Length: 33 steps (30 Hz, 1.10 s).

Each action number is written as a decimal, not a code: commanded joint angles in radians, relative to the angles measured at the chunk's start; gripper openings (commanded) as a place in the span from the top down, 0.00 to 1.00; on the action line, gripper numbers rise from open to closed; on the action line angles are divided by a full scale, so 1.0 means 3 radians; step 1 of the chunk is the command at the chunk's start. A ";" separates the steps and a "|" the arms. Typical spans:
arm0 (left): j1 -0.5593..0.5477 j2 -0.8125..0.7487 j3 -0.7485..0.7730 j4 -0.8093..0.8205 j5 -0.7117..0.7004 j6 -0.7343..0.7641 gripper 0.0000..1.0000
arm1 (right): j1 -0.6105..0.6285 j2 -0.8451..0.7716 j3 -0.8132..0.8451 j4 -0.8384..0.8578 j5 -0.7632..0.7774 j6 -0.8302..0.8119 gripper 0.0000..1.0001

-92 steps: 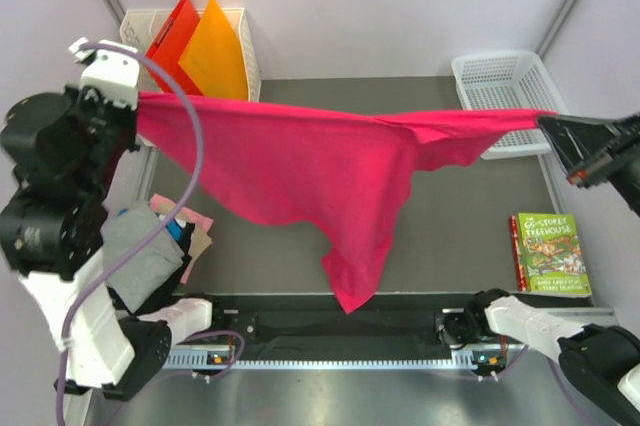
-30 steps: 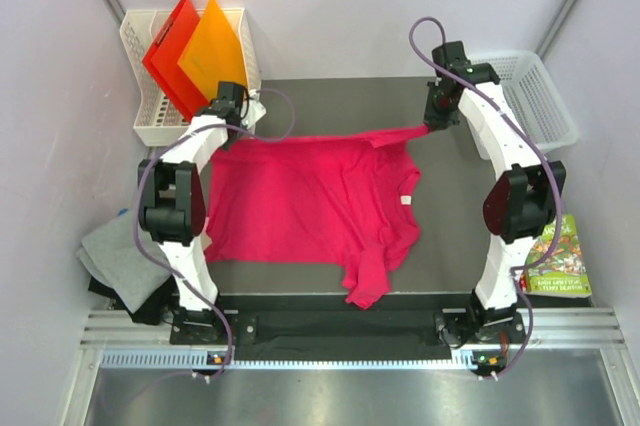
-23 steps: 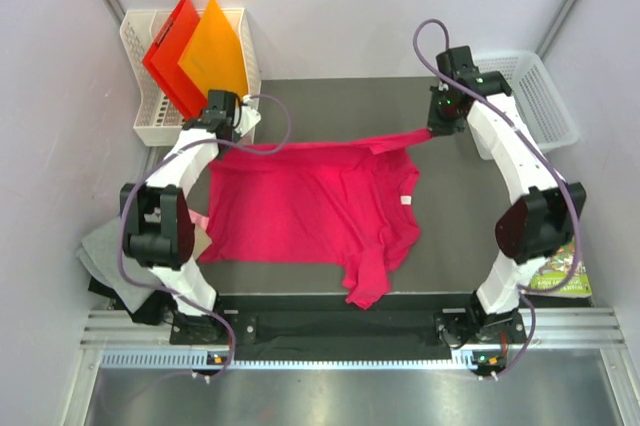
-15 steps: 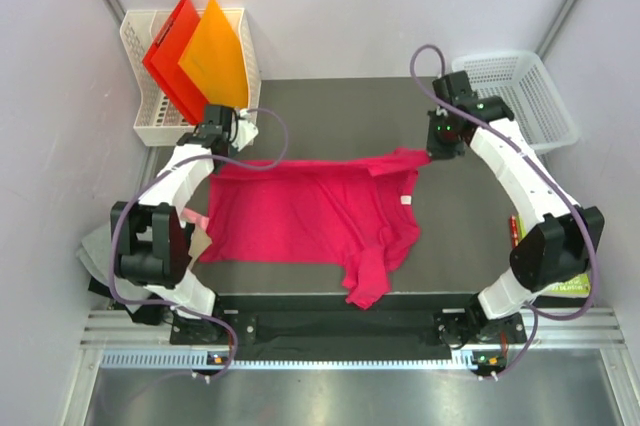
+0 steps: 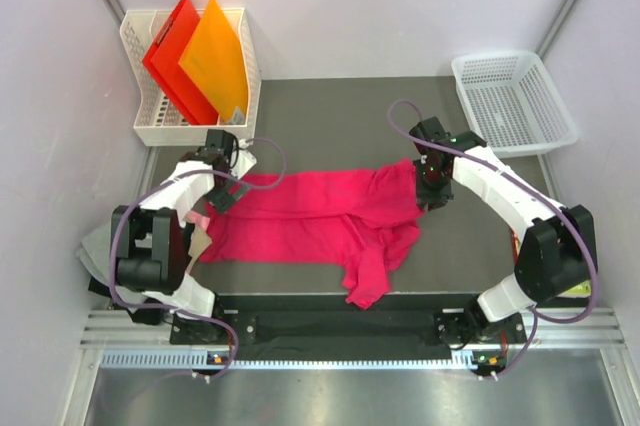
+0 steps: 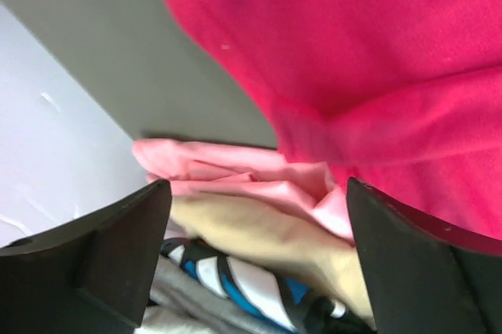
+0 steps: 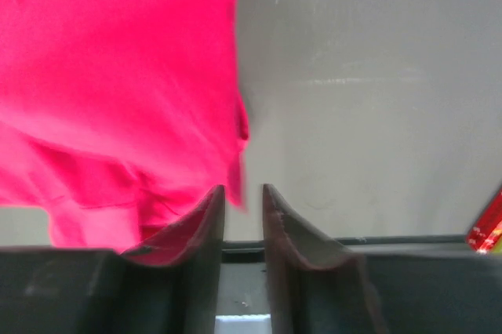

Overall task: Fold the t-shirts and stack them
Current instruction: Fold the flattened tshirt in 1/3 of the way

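Observation:
The bright magenta t-shirt (image 5: 320, 214) lies on the dark table, its far edge doubled over toward me and one sleeve trailing to the near edge. My left gripper (image 5: 223, 194) hovers at the shirt's left end, wide open (image 6: 257, 193) with nothing held. Below it I see the folded pale pink t-shirt (image 6: 235, 181), the tan one (image 6: 259, 232), a blue-and-white one (image 6: 235, 283) and a grey one (image 5: 100, 251) stacked at the table's left edge. My right gripper (image 5: 432, 194) sits at the shirt's right end, its fingers (image 7: 200, 232) slightly apart (image 7: 243, 190); the cloth edge (image 7: 157, 75) lies just beyond the tips, free.
A white rack (image 5: 150, 131) with red and orange folders (image 5: 195, 61) stands at the back left. A white basket (image 5: 515, 101) sits at the back right. A book's corner (image 7: 488, 234) shows at the right, behind my right arm's elbow (image 5: 550, 256).
Both arms came toward the near side and lowered, laying the shirt's far edge over its body. Both grippers let go of the cloth; the left opened wide, the right only a little.

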 commanded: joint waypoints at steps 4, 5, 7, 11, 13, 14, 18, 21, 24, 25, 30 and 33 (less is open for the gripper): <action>0.0016 -0.0185 0.0815 -0.0439 0.0177 -0.0121 0.01 | 0.0046 -0.0083 0.0139 -0.0295 -0.0178 -0.0037 0.56; 0.0016 -0.0180 0.0877 -0.0455 0.0183 -0.0116 0.01 | 0.0041 -0.0072 0.0211 -0.0336 -0.0184 -0.0048 0.53; 0.0010 -0.0140 0.1030 -0.0486 0.0229 -0.0136 0.01 | 0.0046 -0.0006 0.0441 -0.0387 -0.0194 -0.0088 0.53; -0.0030 -0.0001 0.1118 -0.0506 0.0209 -0.0202 0.01 | 0.0011 0.0366 0.0789 -0.0311 -0.0158 -0.0140 0.55; -0.0041 0.0060 0.1108 -0.0506 0.0234 -0.0279 0.01 | 0.0011 0.0556 0.0983 -0.0184 -0.0209 -0.0130 0.57; -0.0041 0.0075 0.1092 -0.0491 0.0249 -0.0315 0.01 | 0.0011 0.0749 0.1039 -0.0137 -0.0245 -0.0114 0.57; -0.0056 0.0198 0.0965 -0.0369 0.0357 -0.0453 0.01 | 0.0016 0.1226 0.1377 0.0022 -0.0393 -0.0043 0.62; -0.0056 0.0382 0.0959 -0.0261 0.0316 -0.0540 0.01 | 0.0016 0.1492 0.1469 0.0109 -0.0516 0.0009 0.65; -0.0056 0.0617 0.1015 -0.0251 0.0306 -0.0581 0.01 | 0.0006 0.1661 0.1500 0.0134 -0.0465 0.0029 0.66; -0.0056 0.0734 0.1036 -0.0251 0.0300 -0.0586 0.01 | -0.0015 0.1691 0.1495 0.0144 -0.0465 0.0029 0.68; -0.0061 0.1092 0.1158 -0.0256 0.0275 -0.0566 0.02 | -0.0102 0.1814 0.1378 0.0262 -0.0460 0.0060 0.69; -0.0076 0.1302 0.1255 -0.0246 0.0188 -0.0535 0.03 | -0.0199 0.1886 0.1347 0.0328 -0.0485 0.0060 0.69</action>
